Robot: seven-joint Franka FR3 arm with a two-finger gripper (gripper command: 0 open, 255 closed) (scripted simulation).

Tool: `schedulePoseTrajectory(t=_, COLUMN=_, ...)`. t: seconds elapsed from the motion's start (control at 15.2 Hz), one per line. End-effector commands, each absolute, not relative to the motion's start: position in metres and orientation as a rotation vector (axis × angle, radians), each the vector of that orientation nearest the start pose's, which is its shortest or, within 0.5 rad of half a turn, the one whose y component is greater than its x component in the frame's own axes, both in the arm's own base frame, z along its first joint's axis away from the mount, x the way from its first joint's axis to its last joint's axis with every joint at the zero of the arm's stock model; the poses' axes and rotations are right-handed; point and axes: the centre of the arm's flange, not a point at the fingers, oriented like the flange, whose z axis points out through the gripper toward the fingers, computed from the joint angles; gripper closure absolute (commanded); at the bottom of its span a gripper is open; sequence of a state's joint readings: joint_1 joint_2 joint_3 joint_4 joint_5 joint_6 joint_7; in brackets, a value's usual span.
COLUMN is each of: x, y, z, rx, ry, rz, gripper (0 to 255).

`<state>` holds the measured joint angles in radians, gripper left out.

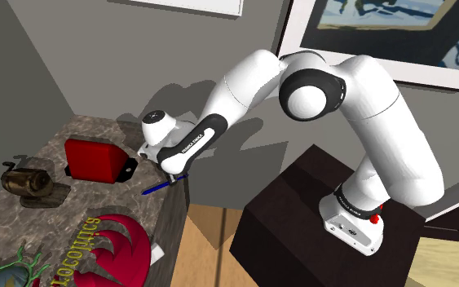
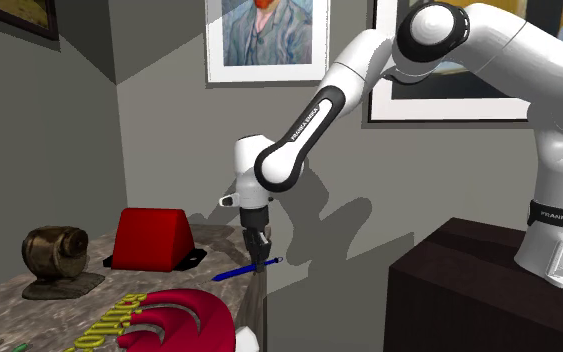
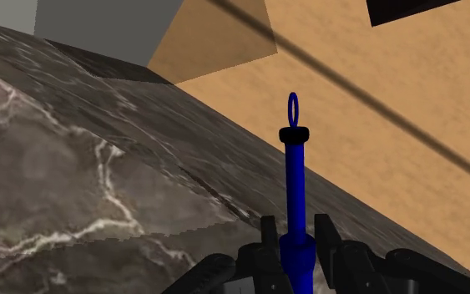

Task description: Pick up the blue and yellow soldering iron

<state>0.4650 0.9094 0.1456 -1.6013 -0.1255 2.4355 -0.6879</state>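
Observation:
The soldering iron (image 3: 294,167) is a slim blue rod with a black collar and a ring at its far end; no yellow shows on it. My gripper (image 3: 295,227) is shut on its thicker blue part, one black finger on each side. In the shoulder view the iron (image 1: 159,187) sticks out from the gripper (image 1: 173,174) over the corner of the marble table (image 1: 77,132). In the second exterior view the iron (image 2: 237,271) lies nearly level at the table's edge under the gripper (image 2: 259,260). I cannot tell whether it touches the marble.
A red wedge-shaped case (image 1: 95,159) on a black base stands on the table just beyond the gripper. A brown rounded object (image 1: 25,181) sits farther along, and a red curved object (image 1: 112,243) lies near the front. The dark stand (image 1: 297,216) rises across a strip of wooden floor (image 1: 207,236).

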Motion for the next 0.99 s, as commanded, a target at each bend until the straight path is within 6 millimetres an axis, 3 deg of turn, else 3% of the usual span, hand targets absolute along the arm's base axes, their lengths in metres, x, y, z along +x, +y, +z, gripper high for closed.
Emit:
schedulePoseTrajectory(t=0.0, x=0.557, y=0.379, z=0.089, rx=-2.421, ry=-1.931, rz=0.105, gripper=255)
schedulePoseTrajectory(t=0.92, x=0.557, y=0.379, z=0.163, rx=-2.421, ry=-1.931, rz=0.105, gripper=255)
